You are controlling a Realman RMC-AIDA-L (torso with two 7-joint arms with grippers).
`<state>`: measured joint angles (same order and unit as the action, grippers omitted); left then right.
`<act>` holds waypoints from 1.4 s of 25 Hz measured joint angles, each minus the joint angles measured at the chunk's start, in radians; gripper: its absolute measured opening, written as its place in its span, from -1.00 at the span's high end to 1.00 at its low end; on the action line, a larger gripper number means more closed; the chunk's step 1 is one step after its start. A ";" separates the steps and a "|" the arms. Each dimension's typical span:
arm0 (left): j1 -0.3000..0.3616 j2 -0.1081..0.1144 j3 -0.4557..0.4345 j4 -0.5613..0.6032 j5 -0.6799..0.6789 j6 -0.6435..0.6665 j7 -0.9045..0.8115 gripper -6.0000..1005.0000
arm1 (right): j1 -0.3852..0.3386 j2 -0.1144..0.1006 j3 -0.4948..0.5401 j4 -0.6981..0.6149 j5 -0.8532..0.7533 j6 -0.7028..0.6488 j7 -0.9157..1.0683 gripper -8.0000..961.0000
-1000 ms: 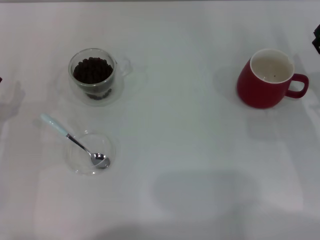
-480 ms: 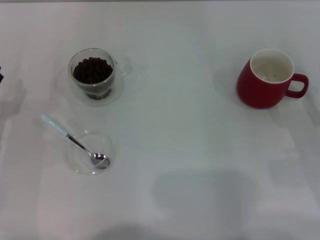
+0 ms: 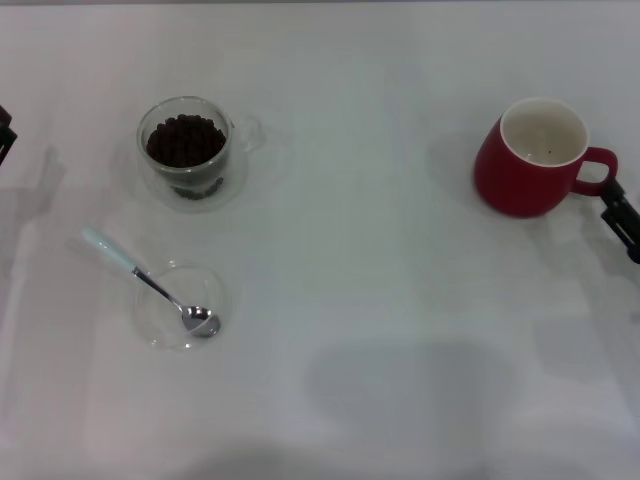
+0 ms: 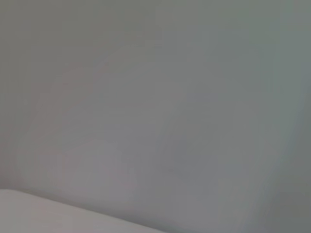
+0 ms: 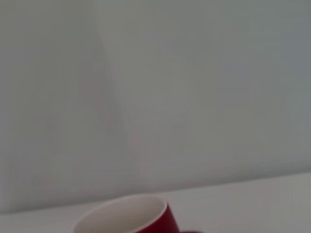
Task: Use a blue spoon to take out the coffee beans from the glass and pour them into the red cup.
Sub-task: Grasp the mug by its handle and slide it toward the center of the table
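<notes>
On the white table (image 3: 380, 300) the glass (image 3: 190, 150) stands at the far left, filled almost to the rim with dark beans (image 3: 185, 140). Its clear handle points to the right. Nearer to the robot, and a little left of the glass, there is a shallow clear dish (image 3: 180, 305). The spoon (image 3: 150, 282) lies across this dish — its metal bowl rests inside, at the near right part, and its pale blue handle goes out over the rim to the far left, with the end on the table. The spoon and the glass are apart from each other.

The cup (image 3: 530, 158) stands upright at the far right of the table, well apart from the glass, with its loop handle turned to the right. Its inside is creamy white, with one small dark speck near the bottom; what this speck is I cannot tell.

The right gripper (image 3: 622, 218) shows only as a dark part at the right edge of the head view, just beside the cup handle and a little nearer to the robot. If it touches the handle is not clear, and if its fingers are spread or pressed together cannot be told. The right wrist view shows the rim of the cup (image 5: 131, 218) close below a plain grey background.

The left gripper (image 3: 5, 135) is only a small dark piece at the left edge — well to the left of the glass, holding nothing visible. Its finger state cannot be told either. The left wrist view shows only a plain grey background and the white table edge at the lower left.
</notes>
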<state>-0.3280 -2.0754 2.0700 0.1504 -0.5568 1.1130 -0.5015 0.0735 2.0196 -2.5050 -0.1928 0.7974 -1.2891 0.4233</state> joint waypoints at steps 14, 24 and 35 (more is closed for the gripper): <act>-0.012 -0.001 -0.004 0.000 -0.008 -0.018 0.000 -0.77 | 0.084 -0.007 0.007 0.009 0.007 0.164 0.000 -0.47; -0.023 0.001 -0.006 0.000 -0.019 -0.018 0.000 -0.77 | 0.117 -0.009 0.009 0.012 0.009 0.196 0.000 -0.41; -0.033 0.002 -0.005 0.000 -0.025 -0.018 0.003 -0.77 | 0.119 -0.009 0.009 0.003 0.009 0.196 0.002 -0.02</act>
<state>-0.3614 -2.0739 2.0647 0.1503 -0.5819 1.0952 -0.4989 0.1920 2.0110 -2.4958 -0.1894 0.8069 -1.0930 0.4248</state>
